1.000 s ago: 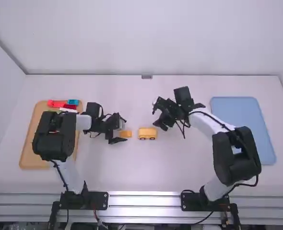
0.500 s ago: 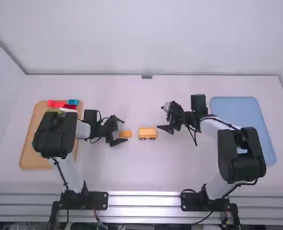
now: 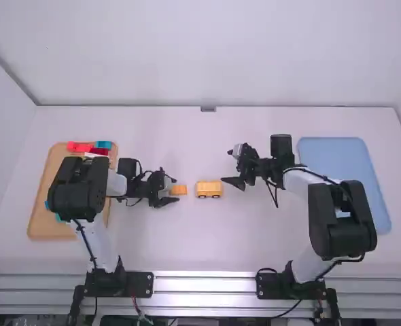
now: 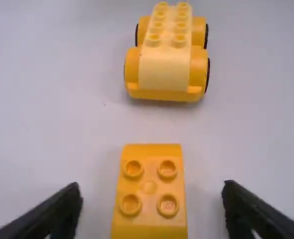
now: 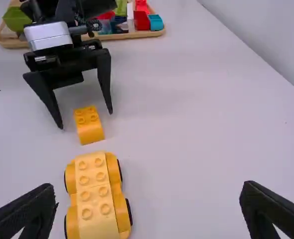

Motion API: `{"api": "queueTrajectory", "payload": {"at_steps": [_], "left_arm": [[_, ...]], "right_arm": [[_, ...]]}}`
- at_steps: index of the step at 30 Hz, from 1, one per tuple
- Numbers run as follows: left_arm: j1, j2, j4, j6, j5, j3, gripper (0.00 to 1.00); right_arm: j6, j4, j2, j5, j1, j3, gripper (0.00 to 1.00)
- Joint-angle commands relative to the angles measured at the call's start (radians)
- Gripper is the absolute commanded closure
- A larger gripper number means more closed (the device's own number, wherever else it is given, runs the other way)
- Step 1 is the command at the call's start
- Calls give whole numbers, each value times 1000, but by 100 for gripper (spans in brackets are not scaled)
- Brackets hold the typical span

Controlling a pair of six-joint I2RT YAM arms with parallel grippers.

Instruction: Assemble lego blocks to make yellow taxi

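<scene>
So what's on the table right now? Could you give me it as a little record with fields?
wheeled piece: yellow, between the two tools
small block: yellow, studs up, apart from the wheeled piece
left tool: open, fingers either side of the small block
right tool: open, holding nothing
left side: wooden tray with colored blocks
right side: blue tray

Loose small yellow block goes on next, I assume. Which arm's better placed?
Left, I'd say: the left gripper's open fingers flank the block; the right gripper is beyond the wheeled base.
</scene>
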Motion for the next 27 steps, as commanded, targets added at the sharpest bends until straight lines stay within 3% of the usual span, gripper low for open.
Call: {"api": "queueTrajectory", "payload": {"at_steps": [1, 8, 11, 18, 27], "left_arm": [[-10, 7, -4, 13, 2, -10, 40], [-17, 7, -6, 13, 0, -8, 54], [-10, 7, 0, 13, 2, -10, 69], [-13, 6, 0, 13, 4, -3, 86], [-23, -78, -57, -48, 9, 28, 90]], "right_arm": [[0, -5, -27, -23, 3, -11, 2], [-1, -5, -27, -23, 4, -11, 2], [0, -6, -27, -23, 4, -11, 2], [0, -7, -27, -22, -4, -11, 2], [-36, -20, -24, 80, 33, -62, 2]]}}
